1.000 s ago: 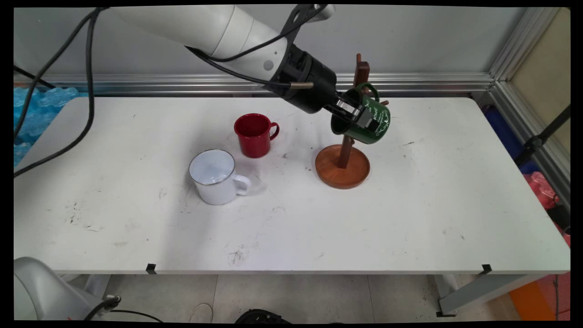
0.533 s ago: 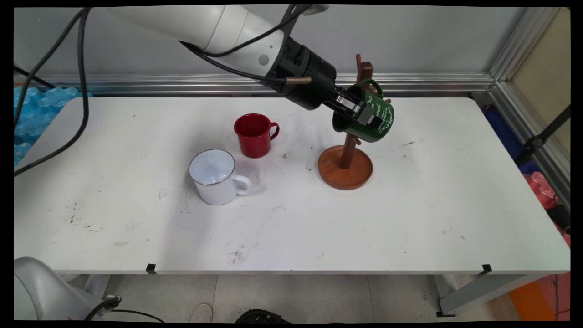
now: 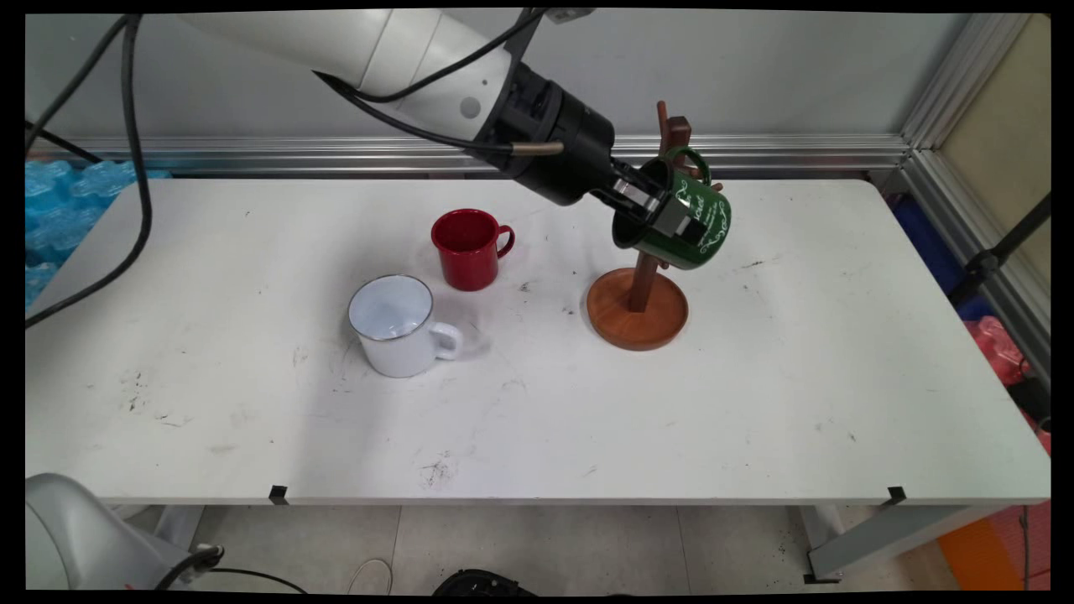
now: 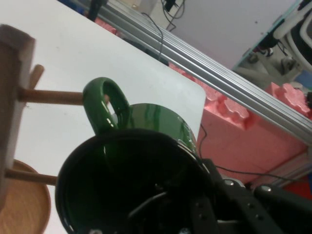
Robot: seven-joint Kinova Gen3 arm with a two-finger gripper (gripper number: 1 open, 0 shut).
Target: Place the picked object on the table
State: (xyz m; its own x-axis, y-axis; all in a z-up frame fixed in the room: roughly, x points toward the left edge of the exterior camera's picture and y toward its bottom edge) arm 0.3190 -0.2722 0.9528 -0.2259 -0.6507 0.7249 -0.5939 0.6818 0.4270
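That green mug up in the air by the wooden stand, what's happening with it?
The robot arm's claw grips the green mug by its rim, one finger inside and one outside, tilted on its side above the table. The mug's handle sits right at a peg of the wooden mug stand. A red mug and a white mug stand upright on the table, untouched.
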